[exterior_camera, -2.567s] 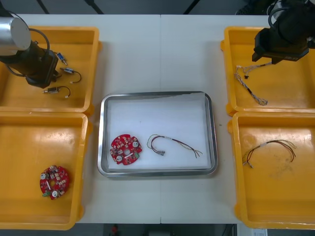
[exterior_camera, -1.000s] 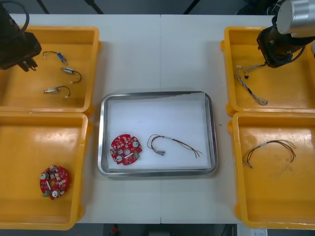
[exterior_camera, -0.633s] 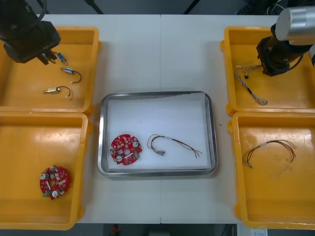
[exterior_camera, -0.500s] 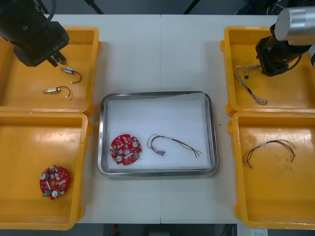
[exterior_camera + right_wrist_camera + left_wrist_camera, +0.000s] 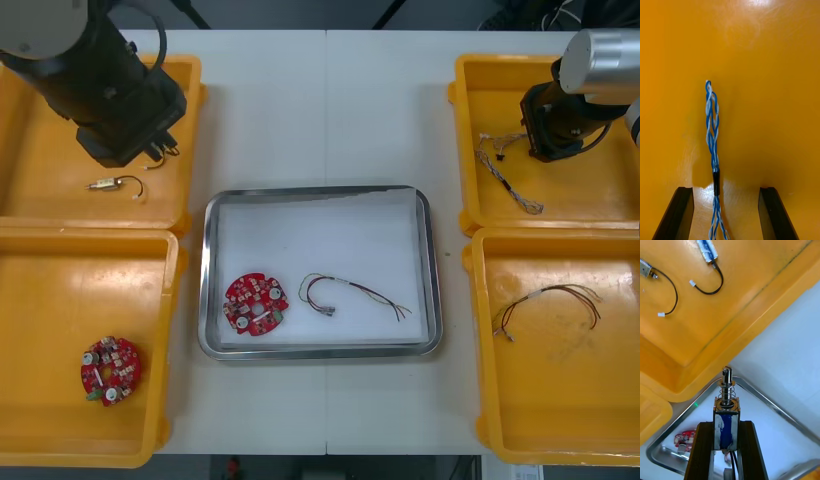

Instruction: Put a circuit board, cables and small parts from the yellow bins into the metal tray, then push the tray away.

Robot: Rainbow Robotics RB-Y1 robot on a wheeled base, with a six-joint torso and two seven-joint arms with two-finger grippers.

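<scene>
Small metal part, blue-wrapped with a spring plunger point(image 5: 727, 416), is clamped in the left gripper point(image 5: 726, 429) over the inner edge of the far-left yellow bin point(image 5: 50, 200), near a corner of the shiny metal tray point(image 5: 432, 270). Step, as I judge: carrying the part; next, travel over the tray floor, lower, release. Right gripper point(image 5: 725, 193), fingers spread and empty, straddles the twisted blue and white cable point(image 5: 712, 123) in the far-right yellow bin point(image 5: 590, 190).

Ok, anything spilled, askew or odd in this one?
Nothing stands out. The board and a cable lie inside the tray; the left gripper holds a small metal part, and the right gripper is open astride the blue-white cable in its bin.
</scene>
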